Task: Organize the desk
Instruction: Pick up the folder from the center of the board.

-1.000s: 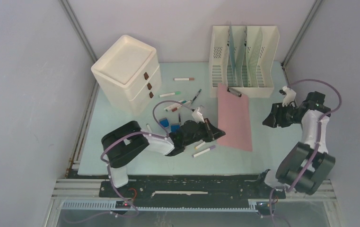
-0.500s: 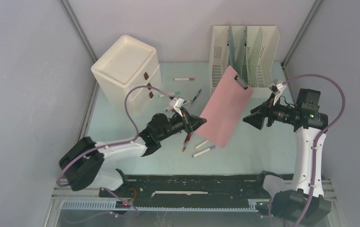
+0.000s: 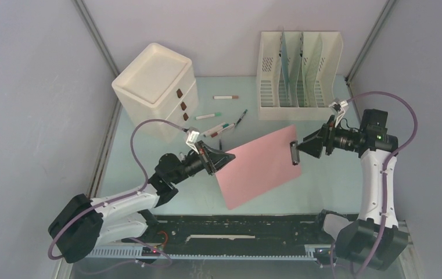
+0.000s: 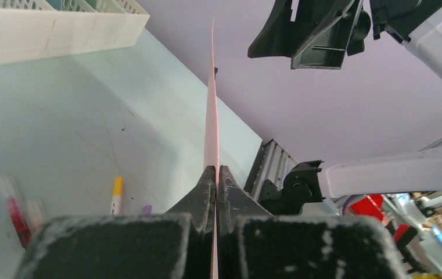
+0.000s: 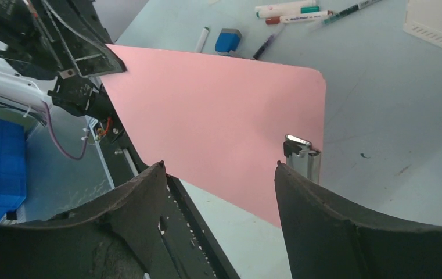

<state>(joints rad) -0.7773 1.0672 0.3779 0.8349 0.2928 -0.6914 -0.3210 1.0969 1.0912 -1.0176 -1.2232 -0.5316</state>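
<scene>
- The left gripper (image 3: 214,164) is clamped tight on the 9 o'clock edge of a pink clipboard (image 3: 259,165). It holds the board clear of the desk (image 3: 323,186), tilted. The left wrist view shows the board edge-on between the closed fingers.
- Judging by the pose, the board is held out this way so that its metal clip (image 3: 293,152) faces the other arm at 3 o'clock.
- The right gripper (image 3: 303,148) stands at that clip end with its jaws spread and nothing pinched. In its wrist view the clip sits just ahead of the gap, nearer one finger (I cannot tell whether they touch).
- This looks like a handover in progress. The right arm is nearer the cream file rack (image 3: 269,75) at 12 to 1 o'clock, which seems the likely home for the board.
- The desk lies beneath everything, its black rail at 6 o'clock and a cream drawer unit (image 3: 154,87) at 10 o'clock.
- Loose pens (image 3: 224,125) lie scattered near 11 o'clock of the board, not yet tidied.
</scene>
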